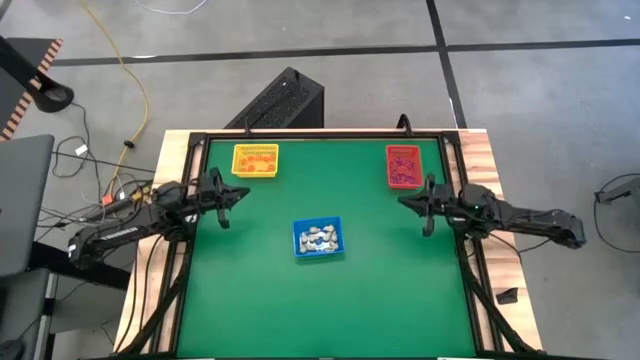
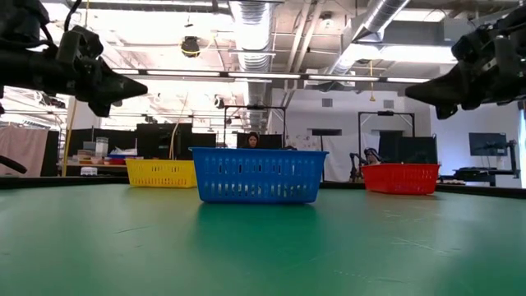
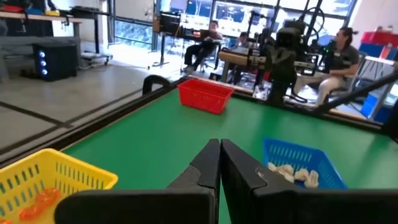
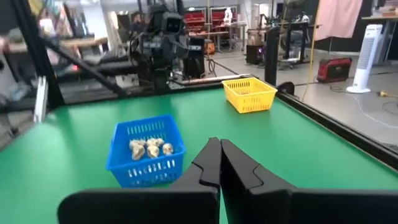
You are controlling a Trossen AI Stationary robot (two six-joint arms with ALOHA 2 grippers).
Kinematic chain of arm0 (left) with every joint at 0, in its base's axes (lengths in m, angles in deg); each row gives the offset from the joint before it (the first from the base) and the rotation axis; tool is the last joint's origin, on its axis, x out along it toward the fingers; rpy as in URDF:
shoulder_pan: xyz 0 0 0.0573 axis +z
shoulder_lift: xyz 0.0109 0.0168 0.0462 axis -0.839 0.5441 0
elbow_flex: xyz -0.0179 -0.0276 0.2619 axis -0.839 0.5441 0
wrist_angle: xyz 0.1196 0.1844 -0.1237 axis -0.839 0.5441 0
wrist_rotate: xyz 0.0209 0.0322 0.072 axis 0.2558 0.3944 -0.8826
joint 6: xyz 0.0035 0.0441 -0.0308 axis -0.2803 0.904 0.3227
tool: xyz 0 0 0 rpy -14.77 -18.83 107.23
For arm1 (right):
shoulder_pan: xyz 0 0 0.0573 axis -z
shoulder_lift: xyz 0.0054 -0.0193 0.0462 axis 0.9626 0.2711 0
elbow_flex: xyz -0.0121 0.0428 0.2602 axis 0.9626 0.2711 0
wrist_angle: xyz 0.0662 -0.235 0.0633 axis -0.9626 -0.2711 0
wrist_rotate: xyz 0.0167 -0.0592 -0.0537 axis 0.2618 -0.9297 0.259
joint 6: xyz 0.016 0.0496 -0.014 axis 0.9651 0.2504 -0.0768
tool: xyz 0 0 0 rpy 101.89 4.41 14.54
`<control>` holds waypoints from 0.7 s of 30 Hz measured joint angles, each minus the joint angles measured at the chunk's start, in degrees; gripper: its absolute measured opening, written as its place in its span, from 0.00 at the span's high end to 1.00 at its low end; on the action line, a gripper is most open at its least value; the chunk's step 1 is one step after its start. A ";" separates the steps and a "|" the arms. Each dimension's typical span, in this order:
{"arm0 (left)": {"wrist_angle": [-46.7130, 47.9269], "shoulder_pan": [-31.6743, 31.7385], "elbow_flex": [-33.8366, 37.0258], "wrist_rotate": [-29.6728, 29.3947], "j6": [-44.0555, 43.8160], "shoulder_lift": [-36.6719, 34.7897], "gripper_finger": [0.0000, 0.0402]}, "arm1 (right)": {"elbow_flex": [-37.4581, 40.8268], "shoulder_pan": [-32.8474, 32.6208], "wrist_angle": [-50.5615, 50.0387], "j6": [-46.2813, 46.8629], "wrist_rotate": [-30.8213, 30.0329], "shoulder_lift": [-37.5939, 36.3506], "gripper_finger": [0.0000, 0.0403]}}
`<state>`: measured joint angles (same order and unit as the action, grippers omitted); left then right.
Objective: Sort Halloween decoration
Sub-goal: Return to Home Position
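Blue tray holds whitish trinkets; yellow tray beyond it leftward, red tray beyond it rightward. Left gripper and right gripper flank it aloft, fingers closed, empty.

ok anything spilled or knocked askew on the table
Nothing stands out. The blue bin holds whitish trinkets, the yellow bin orange trinkets, the red bin purple trinkets; all sit upright. The left hand and right hand hover shut on either side.
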<state>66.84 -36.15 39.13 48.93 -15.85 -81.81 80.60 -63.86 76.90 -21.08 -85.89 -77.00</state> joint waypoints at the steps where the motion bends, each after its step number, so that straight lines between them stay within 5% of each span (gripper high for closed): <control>1: 0.13 -0.32 0.02 -0.05 0.37 -0.02 1.00 | 0.02 -0.25 -0.02 -1.37 -0.02 0.04 0.94; 21: 2.43 -0.94 0.13 -1.66 1.27 0.09 1.00 | 0.09 -0.59 -0.15 -2.88 0.09 0.01 0.90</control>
<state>69.27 -37.09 39.26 47.26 -14.58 -81.73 80.69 -64.45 76.75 -23.96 -85.80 -76.99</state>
